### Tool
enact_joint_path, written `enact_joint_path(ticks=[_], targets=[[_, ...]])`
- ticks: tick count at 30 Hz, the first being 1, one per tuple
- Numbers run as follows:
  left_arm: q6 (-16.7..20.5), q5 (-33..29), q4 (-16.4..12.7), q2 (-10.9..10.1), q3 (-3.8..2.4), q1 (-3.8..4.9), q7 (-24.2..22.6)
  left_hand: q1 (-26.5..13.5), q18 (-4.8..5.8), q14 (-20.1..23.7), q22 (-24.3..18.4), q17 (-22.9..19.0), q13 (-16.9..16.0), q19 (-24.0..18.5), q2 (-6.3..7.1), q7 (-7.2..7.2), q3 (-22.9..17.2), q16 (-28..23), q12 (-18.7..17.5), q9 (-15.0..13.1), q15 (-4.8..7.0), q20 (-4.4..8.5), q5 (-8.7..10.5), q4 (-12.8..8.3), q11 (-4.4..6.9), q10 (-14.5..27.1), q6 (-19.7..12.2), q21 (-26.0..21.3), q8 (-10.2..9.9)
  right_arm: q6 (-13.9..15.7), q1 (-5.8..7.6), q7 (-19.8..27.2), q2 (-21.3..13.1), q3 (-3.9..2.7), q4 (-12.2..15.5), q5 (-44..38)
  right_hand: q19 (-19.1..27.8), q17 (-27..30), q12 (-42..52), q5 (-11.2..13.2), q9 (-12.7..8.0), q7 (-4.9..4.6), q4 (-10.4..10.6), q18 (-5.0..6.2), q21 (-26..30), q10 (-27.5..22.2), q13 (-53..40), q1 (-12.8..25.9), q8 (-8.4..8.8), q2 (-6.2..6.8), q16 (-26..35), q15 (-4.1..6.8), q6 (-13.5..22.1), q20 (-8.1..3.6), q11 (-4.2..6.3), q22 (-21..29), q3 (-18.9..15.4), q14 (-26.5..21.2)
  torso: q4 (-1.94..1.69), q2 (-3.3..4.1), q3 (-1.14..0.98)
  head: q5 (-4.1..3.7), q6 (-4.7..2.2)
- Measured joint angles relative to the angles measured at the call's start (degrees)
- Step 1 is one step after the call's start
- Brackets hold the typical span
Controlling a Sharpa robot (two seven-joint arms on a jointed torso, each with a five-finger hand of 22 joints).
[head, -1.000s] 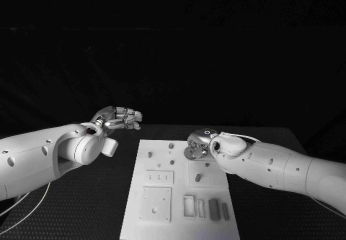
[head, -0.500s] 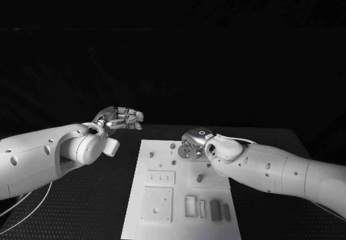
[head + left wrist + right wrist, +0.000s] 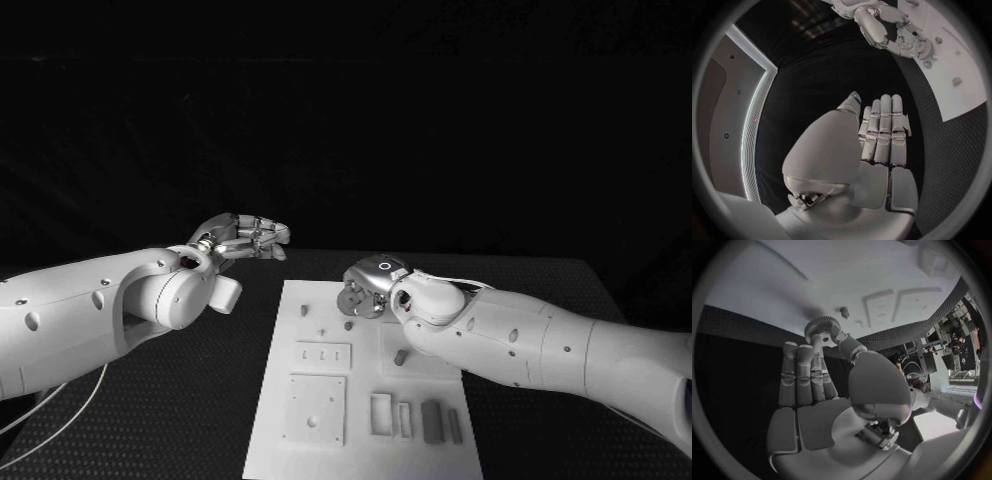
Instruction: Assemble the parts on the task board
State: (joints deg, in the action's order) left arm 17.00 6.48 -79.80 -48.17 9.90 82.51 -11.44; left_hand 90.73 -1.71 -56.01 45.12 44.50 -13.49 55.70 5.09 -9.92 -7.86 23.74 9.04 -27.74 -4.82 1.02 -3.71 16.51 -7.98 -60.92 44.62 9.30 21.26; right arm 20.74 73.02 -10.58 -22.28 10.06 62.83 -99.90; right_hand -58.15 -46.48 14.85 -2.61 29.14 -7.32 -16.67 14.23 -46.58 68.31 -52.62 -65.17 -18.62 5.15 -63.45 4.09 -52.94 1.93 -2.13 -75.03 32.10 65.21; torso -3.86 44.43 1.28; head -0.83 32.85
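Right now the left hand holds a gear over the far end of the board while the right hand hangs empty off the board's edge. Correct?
The hands are swapped. The right hand pinches the gear over the far end of the board, plain in the right wrist view. The left hand hangs empty off the board's edge.

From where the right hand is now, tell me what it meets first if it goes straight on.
Probably the task board. The right hand holds a gear at its fingertips, over the board's far end, near a small peg. Depth is unclear.
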Motion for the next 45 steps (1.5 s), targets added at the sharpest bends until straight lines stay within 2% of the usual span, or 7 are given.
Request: enact_joint_path(ticks=[7, 11, 24, 36, 40, 42, 45], targets=[[0.0, 0.0, 0.1, 0.1, 0.0, 0.0, 0.0, 0.0, 0.0, 0.0, 0.1, 0.0, 0.0, 0.0, 0.0, 0.0, 0.0, 0.0, 0.0, 0.0, 0.0, 0.0, 0.0, 0.0, 0.0, 0.0, 0.0, 0.0, 0.0, 0.4, -0.22, -0.1, 1.7, 0.0, -1.6, -0.5, 0.0, 0.0, 0.0, 0.0, 0.1, 0.0, 0.0, 0.0, 0.0, 0.0, -0.1, 0.0, 0.04, 0.0, 0.0, -0.01, 0.0, 0.01, 0.0, 0.0, 0.0, 0.0, -0.13, 0.02, 0.0, -0.12, -0.09], [0.0, 0.0, 0.1, 0.3, -0.02, 0.0, 0.0, 0.0, 0.0, 0.0, 0.1, 0.0, 0.0, 0.0, 0.0, 0.0, 0.0, -0.2, 0.0, 0.0, 0.0, 0.0, 0.0, 0.0, 0.0, 0.0, 0.0, 0.0, 0.0, 0.5, -0.44, -0.1, 2.6, 0.0, -2.6, -0.6, 0.0, 0.0, 0.0, -0.1, 1.5, -0.1, 0.3, 0.0, 0.0, 0.1, -0.1, 0.0, -0.3, -0.03, 0.0, -0.02, -0.7, 0.02, 0.1, 0.0, 0.3, 0.0, -0.13, 0.03, 0.03, -0.02, -0.06], [0.0, 0.0, 0.1, 0.5, -0.08, 0.02, 0.0, 0.0, 0.01, 0.0, 0.0, 0.0, -0.1, 0.0, 0.0, 0.0, 0.0, -0.2, 0.0, -0.1, 0.0, 0.0, 0.0, 0.0, 0.0, 0.0, 0.0, 0.0, 0.0, 0.6, -1.53, -0.1, 4.0, 0.02, -4.6, -0.8, -0.1, 0.0, 0.0, -0.1, 0.6, -0.3, 0.3, 0.0, 0.0, 0.2, -0.2, 0.2, -0.11, 0.21, 0.0, -0.1, -0.7, 0.1, 0.18, 0.0, 0.3, 0.1, -0.07, 0.03, 0.04, 0.09, 0.04], [0.0, 0.0, 0.1, 0.5, -0.09, 0.04, 0.0, 0.0, 0.01, 0.0, 0.1, 0.1, -0.1, 0.0, 0.0, 0.0, 0.0, -0.2, 0.0, -0.1, 0.0, 0.0, 0.0, 0.0, 0.0, 0.0, 0.0, 0.0, 0.0, 0.8, -1.59, 0.0, 3.1, 0.01, -3.8, -0.9, -0.1, 0.1, 0.0, -0.1, 0.5, -0.48, 0.2, 0.0, 0.0, 0.2, -0.3, 0.3, 0.11, 0.31, 0.0, -0.12, -0.5, 0.1, 0.19, 0.0, 0.5, 0.1, 0.07, -0.03, -0.03, 0.48, 0.09], [0.0, 0.0, 0.1, 0.4, -0.09, 0.04, 0.0, 0.0, 0.01, 0.0, 0.1, 0.1, -0.1, 0.0, 0.0, 0.0, 0.0, -0.2, 0.0, -0.1, 0.0, 0.0, 0.0, 0.0, 0.0, 0.0, 0.0, 0.0, 0.0, 0.9, -1.56, 0.2, 1.5, 0.01, -1.9, -0.1, -0.3, 0.2, 0.0, -0.1, 0.1, -0.97, 0.2, 0.01, 0.0, 0.2, -0.6, 1.5, 1.17, 1.52, -0.2, -0.13, 0.8, 0.14, 0.19, 0.0, 0.5, 0.1, 0.13, -0.04, -0.07, 0.59, 0.08], [0.0, 0.0, 0.0, 0.3, -0.09, 0.04, 0.0, 0.0, 0.01, 0.0, 0.1, 0.1, -0.1, 0.0, 0.0, 0.0, 0.0, -0.2, 0.0, -0.1, 0.0, -0.01, 0.0, 0.0, 0.0, 0.0, 0.0, -0.1, 0.0, 0.9, -1.5, 0.5, 0.7, 0.01, -0.9, 0.6, -0.6, 0.2, 0.0, -0.1, -0.1, -1.18, 0.6, 0.02, -0.1, 0.4, -0.8, 2.7, 1.42, 2.73, -0.2, -0.13, 1.2, 0.2, -0.02, 0.0, -0.2, 0.1, 0.16, -0.05, -0.07, 0.64, 0.07], [0.0, 0.0, 0.0, 0.2, -0.09, 0.04, 0.0, 0.0, 0.01, 0.0, 0.1, 0.1, -0.1, 0.0, 0.0, 0.0, 0.0, -0.2, 0.0, -0.1, 0.0, -0.01, 0.0, 0.0, 0.0, 0.0, 0.0, -0.2, 0.0, 0.9, -1.18, 1.1, -1.1, 0.01, 1.1, 1.8, -1.5, 0.1, 0.8, -0.1, -0.6, -0.99, 2.5, 0.43, -0.7, 2.0, -2.0, 5.2, 2.63, 6.73, -1.3, 0.14, 3.4, 0.0, 0.11, 0.0, -0.6, 1.0, 0.2, -0.08, -0.08, 0.68, 0.07]])
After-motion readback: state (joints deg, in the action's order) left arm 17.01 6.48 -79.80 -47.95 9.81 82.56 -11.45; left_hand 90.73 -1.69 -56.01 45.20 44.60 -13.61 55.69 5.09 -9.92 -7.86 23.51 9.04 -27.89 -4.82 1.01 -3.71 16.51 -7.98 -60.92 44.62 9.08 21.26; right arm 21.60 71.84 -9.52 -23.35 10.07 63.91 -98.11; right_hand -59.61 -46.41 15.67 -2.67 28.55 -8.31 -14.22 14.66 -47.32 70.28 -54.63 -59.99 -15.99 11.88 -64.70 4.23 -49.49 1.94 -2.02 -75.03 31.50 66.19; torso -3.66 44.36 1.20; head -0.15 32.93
